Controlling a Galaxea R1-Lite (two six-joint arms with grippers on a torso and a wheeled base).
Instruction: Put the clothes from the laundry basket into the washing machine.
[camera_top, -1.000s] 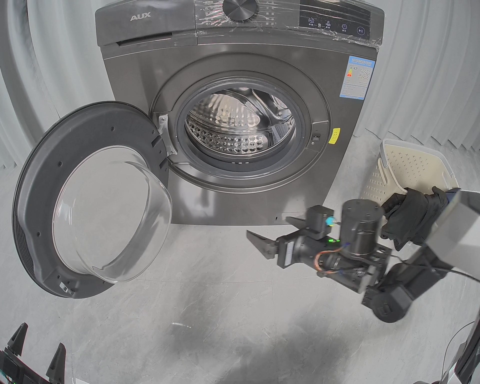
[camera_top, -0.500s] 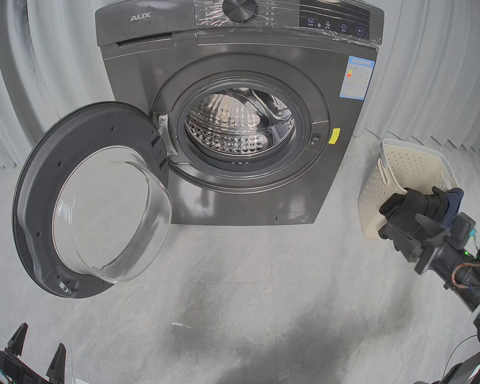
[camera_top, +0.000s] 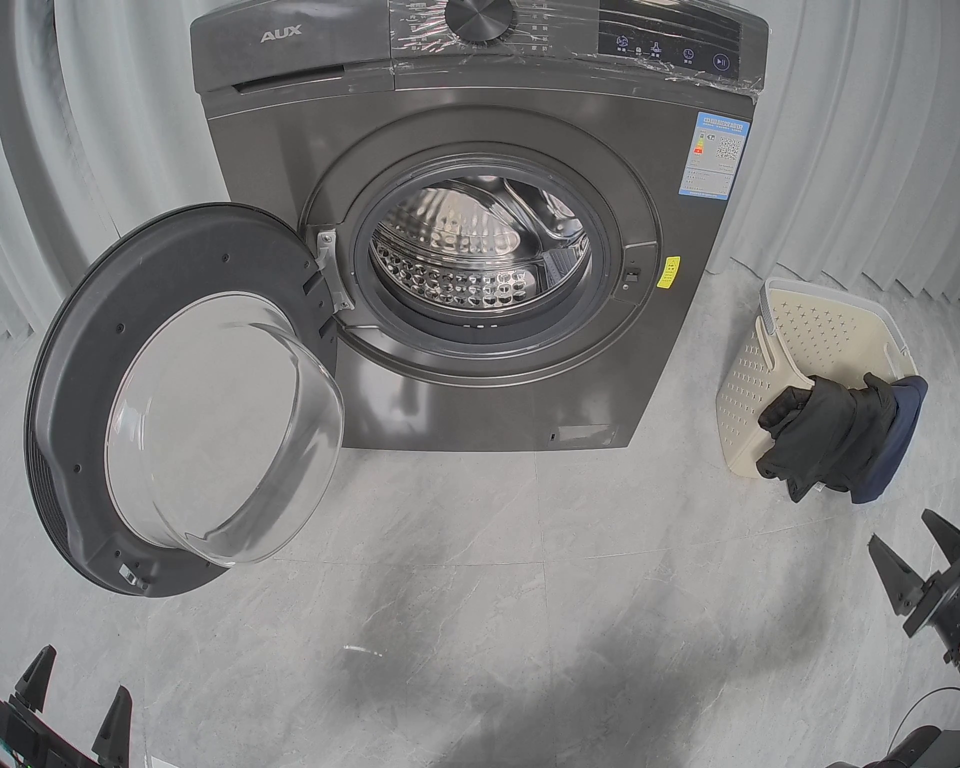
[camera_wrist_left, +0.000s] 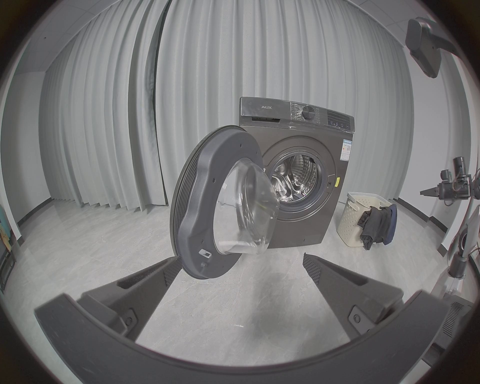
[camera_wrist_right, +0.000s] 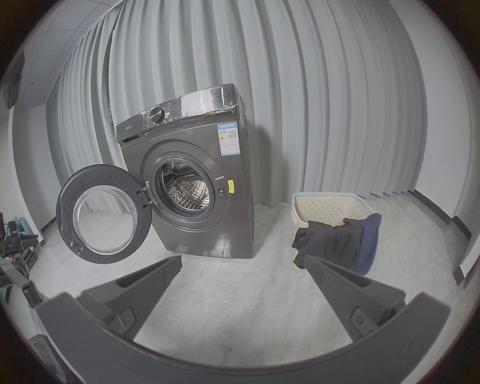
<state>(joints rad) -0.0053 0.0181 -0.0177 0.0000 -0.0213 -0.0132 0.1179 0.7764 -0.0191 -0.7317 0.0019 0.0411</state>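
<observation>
1. Left gripper (camera_top: 76, 690): at the robot's left, high above the grey tile floor (camera_top: 500, 600) and well apart from the machine. Its 2 fingers are spread and hold nothing.

2. Door (camera_top: 70, 400): swung fully open to the left on its hinge, with the clear inner bowl facing the robot. It does not obstruct the port.

3. Washing machine (camera_top: 300, 130): a front-loader standing on the floor. The steel drum (camera_top: 470, 250) is visible through the port, and no garment is discernible inside.

4. Laundry basket (camera_top: 745, 380): cream and perforated, on the floor just to the right of the machine. A black garment (camera_top: 825, 435) is draped over the near rim and hangs partly outside. A navy garment (camera_top: 900, 440) touches it on the right, also over the rim.

5. Right gripper (camera_top: 910, 540): at the right edge, nearer the robot than the basket and apart from the clothes. Its 2 fingers are spread and empty.

Step in hand: judged to be the right gripper's move back from the basket before a pick, since both grippers are empty and the clothes are at the basket.

Next move: the right gripper should advance to the near rim, descend onto the bunched black fabric, close on a thick fold and lift it clear of the rim. It should then carry the fabric left to the port.

Caution: the 2 garments overlap, so a grasp on 1 may drag the other. The light basket may tip.
</observation>
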